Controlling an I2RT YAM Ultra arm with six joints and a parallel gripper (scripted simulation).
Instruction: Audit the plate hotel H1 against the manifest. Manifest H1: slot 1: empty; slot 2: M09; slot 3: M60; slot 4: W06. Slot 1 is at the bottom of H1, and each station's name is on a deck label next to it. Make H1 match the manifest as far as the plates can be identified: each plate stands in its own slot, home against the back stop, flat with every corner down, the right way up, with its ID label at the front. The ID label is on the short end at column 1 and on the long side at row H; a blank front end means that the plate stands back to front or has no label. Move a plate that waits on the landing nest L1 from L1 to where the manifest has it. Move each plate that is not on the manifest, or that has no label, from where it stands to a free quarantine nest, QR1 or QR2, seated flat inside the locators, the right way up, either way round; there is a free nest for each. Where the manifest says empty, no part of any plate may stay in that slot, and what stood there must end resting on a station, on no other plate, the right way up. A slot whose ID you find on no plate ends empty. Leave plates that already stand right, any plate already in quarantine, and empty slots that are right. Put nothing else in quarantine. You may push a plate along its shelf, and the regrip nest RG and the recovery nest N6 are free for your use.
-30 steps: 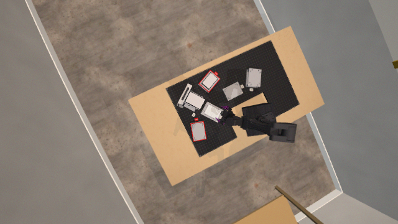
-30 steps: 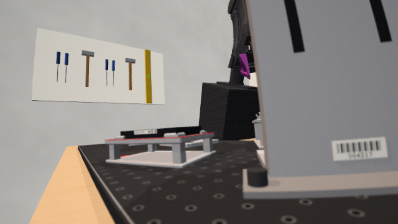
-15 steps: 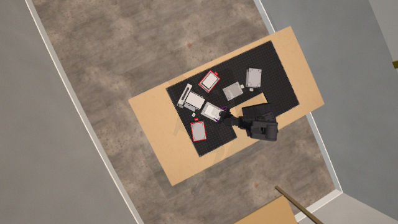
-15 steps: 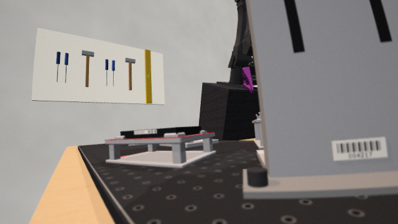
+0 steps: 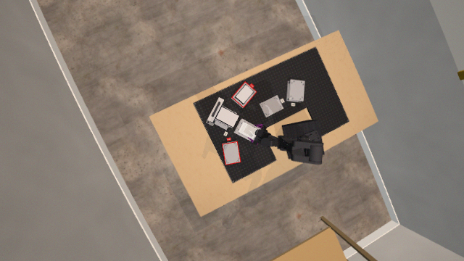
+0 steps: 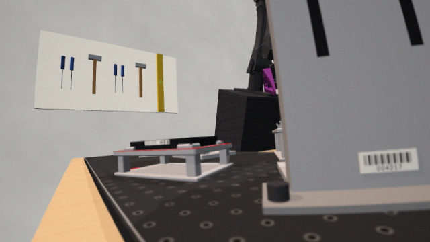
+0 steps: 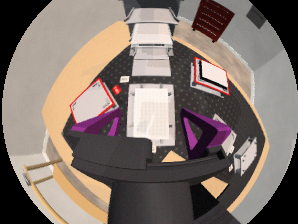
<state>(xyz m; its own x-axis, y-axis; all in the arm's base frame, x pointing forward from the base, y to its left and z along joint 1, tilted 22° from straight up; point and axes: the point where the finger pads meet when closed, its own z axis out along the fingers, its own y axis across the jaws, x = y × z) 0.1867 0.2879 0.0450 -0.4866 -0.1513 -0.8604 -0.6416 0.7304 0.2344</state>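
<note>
The jaws stand fully released, holding nothing, straddling the white plate (image 7: pixel 152 111) on its nest near the surface's (image 5: pixel 174 134) middle. Best to centre over the plate's long sides, descend level, then clamp.

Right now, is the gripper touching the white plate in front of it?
Cannot tell. In the wrist view the gripper is wide open, its purple fingers flanking the white plate, with dark gaps beside it, but height above it is not shown.
</note>
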